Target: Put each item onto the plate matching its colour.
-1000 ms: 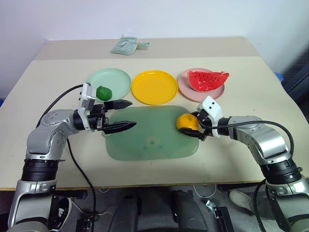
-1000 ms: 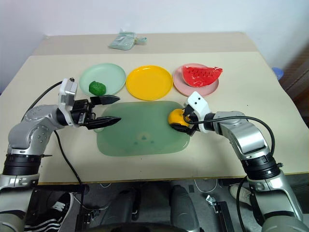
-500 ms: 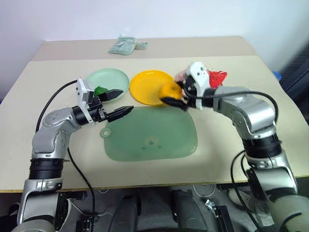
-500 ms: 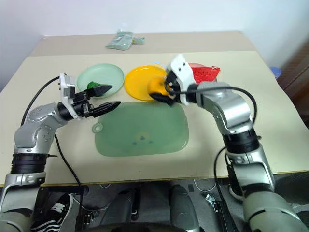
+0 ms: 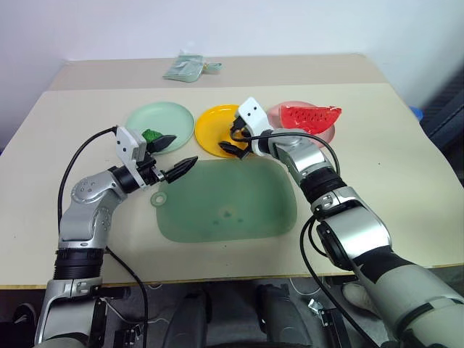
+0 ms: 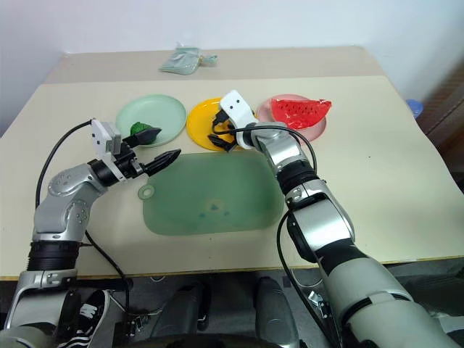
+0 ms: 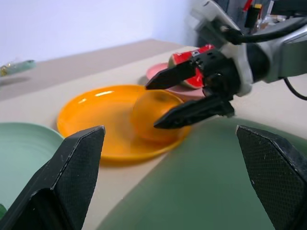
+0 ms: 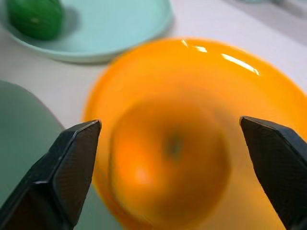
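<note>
Orange fruit [image 7: 154, 116] on yellow plate [image 7: 98, 112], right end effector [image 7: 169, 103] open

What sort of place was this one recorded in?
Probably an indoor lab or office set up for robot trials: a plain beige table against a bare white wall, laid with toy food on coloured plates, cables trailing beneath.

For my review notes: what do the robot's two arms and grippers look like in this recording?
Both arms are silver-grey metal with black joint sections, and a loose black cable runs along each. The left gripper and right gripper each have two black, tapered, pointed fingers with a fine textured surface. A white boxy module sits on each wrist.
</note>
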You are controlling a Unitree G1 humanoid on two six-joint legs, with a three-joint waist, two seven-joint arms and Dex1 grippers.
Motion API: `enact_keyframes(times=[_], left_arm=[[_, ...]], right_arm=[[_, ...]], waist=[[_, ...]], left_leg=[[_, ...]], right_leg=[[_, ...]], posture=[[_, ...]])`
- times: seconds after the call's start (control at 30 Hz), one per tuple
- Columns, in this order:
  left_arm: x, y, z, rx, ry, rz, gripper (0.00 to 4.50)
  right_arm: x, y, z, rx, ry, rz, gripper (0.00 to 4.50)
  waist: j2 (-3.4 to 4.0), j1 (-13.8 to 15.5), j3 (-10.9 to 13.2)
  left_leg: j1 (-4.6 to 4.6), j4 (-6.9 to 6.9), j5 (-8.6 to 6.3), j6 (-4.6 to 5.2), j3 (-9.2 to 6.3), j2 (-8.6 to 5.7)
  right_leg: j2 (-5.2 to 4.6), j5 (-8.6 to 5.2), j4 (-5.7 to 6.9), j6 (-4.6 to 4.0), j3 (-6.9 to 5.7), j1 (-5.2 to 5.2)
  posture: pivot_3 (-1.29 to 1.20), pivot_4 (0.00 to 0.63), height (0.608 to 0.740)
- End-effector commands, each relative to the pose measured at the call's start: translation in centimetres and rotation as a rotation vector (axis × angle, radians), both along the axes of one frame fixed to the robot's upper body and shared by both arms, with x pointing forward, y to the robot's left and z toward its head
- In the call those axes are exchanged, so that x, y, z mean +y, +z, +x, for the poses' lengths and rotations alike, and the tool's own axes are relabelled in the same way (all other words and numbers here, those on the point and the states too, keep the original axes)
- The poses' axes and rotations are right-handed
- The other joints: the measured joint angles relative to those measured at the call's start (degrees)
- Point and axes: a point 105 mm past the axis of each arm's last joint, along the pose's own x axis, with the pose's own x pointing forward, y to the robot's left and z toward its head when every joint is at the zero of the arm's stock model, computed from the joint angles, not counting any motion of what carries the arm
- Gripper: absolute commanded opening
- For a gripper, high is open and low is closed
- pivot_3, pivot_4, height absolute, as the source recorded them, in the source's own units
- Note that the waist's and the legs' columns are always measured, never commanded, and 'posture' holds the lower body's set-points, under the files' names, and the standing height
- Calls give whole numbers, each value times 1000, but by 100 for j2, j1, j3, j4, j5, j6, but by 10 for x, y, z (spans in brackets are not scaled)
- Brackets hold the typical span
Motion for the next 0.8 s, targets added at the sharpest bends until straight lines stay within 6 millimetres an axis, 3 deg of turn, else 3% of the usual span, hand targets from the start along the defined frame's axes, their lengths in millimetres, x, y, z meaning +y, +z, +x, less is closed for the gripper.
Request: enact_keyframes(times=[0.03,0.1,0.2,0.3,0.43,0.53,0.63,0.8], left_arm=[[2,11,-8,-52,-6,2,4500],[-1,11,-10,-51,-24,-6,4500],[-2,12,-14,-52,-74,-16,4500],[-6,10,-24,-30,-160,-32,4500],[-4,16,-30,-33,-243,-18,4500],[-10,30,-28,-41,-310,-48,4500],[-15,26,-28,-1,-383,-54,4500],[-22,7,-25,33,-467,3,4500]], right_arm=[[-8,41,7,-137,-30,60,4477],[-21,48,6,-133,-46,108,4477],[-30,73,-8,-161,3,244,4477],[-50,91,-35,-144,74,369,4477],[-77,109,-86,-234,201,334,4477],[-97,87,-129,-140,320,209,4477],[-109,66,-159,-59,351,111,4477],[-114,60,-181,-36,339,86,4477]], waist=[[0,0,0],[0,13,0],[0,25,0],[0,27,0],[1,66,0],[-2,103,-1],[-2,157,-2],[1,119,-2]], left_leg=[[0,0,0,0,0,0],[0,0,0,0,0,0],[-2,3,0,0,0,-1],[-2,0,0,0,-2,0],[-2,3,0,1,-3,0],[0,8,-1,1,0,-1],[9,11,-2,3,1,1],[14,12,-2,4,8,5]], right_leg=[[0,0,0,0,0,0],[0,0,1,0,0,0],[-1,0,0,0,0,1],[-1,0,0,0,-1,2],[-1,0,-2,0,-1,4],[-2,-1,-5,1,-1,10],[0,-1,-8,2,-3,24],[4,-1,-4,1,2,24]], posture=[[0,150,740],[0,150,740],[0,150,740],[0,150,740],[0,150,740],[0,150,740],[0,150,740],[0,150,740]])
